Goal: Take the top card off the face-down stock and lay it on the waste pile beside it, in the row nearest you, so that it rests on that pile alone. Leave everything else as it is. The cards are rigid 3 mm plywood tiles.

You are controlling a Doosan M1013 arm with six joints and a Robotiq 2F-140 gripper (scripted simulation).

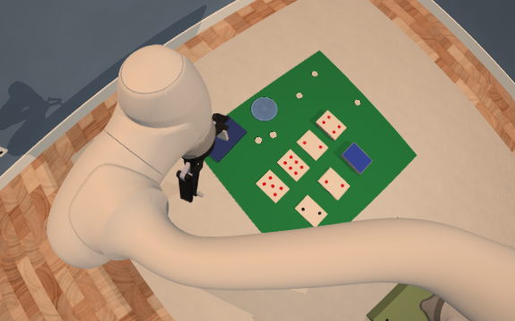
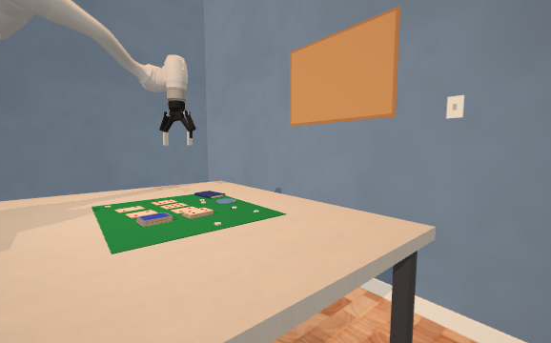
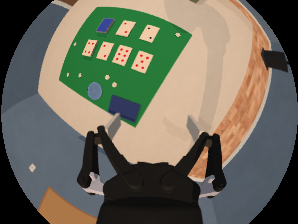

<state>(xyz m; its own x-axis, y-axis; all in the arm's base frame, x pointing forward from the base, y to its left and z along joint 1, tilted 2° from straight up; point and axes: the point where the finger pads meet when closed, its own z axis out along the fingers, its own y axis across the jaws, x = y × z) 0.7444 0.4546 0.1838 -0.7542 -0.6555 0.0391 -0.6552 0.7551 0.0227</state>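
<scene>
The face-down stock (image 1: 356,158) (image 2: 154,218) (image 3: 104,26) is a thick blue-topped stack near the right edge of the green mat (image 1: 373,134) (image 2: 128,240) (image 3: 73,70). Beside it in the same row lies a face-up card with two red pips (image 1: 333,183) (image 2: 141,213) (image 3: 125,27), then a card with two black pips (image 1: 311,210) (image 3: 150,32). My gripper (image 1: 205,160) (image 2: 176,138) (image 3: 153,120) is open and empty. It hangs high above the table, over the mat's far corner, well away from the stock.
A row of red-pip cards (image 1: 293,165) (image 3: 121,55) lies behind the stock's row. A flat dark blue box (image 1: 229,138) (image 2: 210,193) (image 3: 124,107), a pale blue disc (image 1: 264,109) (image 3: 95,90) and several small tokens (image 1: 299,95) lie on the mat. The arm's green base (image 1: 396,308) stands at the table edge.
</scene>
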